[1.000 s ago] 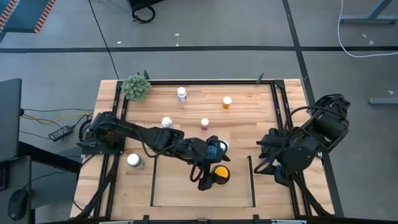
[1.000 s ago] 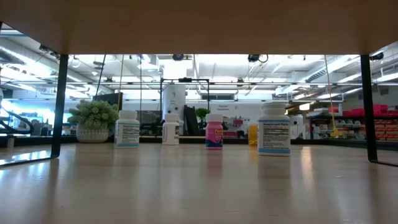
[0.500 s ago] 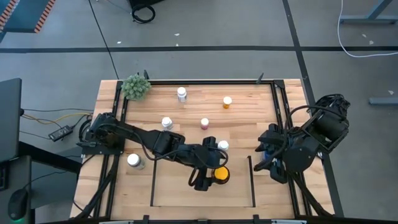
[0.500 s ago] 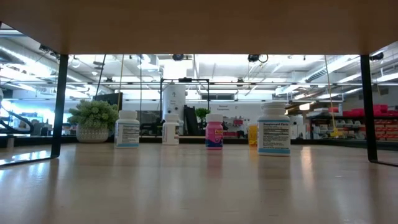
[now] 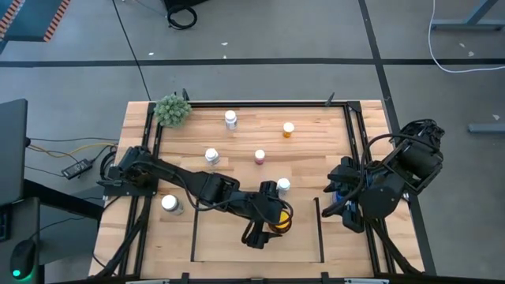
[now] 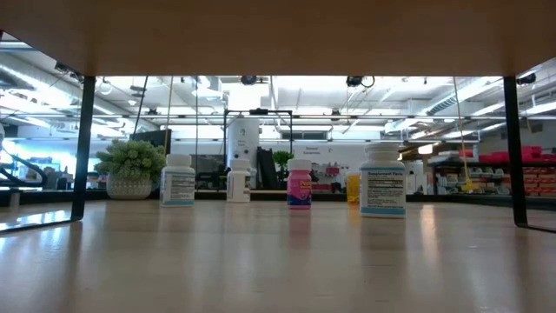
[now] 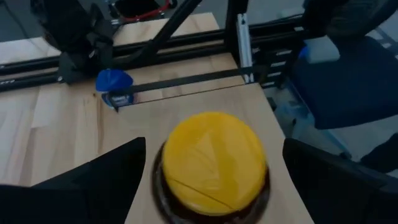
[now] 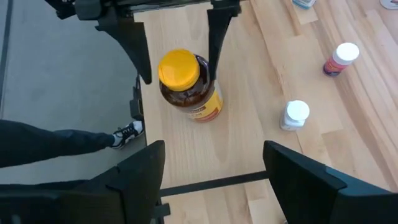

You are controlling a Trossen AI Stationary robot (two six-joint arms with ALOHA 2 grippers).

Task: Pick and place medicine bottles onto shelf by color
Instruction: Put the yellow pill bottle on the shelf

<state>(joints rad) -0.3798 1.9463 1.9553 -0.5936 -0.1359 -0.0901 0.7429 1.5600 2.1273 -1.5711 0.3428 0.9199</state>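
On the desk (image 5: 371, 126), the amber yellow-capped bottle (image 5: 278, 220) stands upright in the shelf (image 5: 257, 251). Left of it, outside the shelf's black rail, stands a white bottle (image 5: 170, 203). The left end effector (image 5: 264, 226) straddles the amber bottle, fingers wide apart on either side of its cap, clear of it. Just right of the amber bottle's far side stands another white bottle (image 5: 282, 186). Farther right, beyond the shelf rail, the right end effector (image 5: 338, 203) waits, fingers spread, holding nothing.

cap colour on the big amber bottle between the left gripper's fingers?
Yellow. The amber bottle's cap shows best in the left wrist view.
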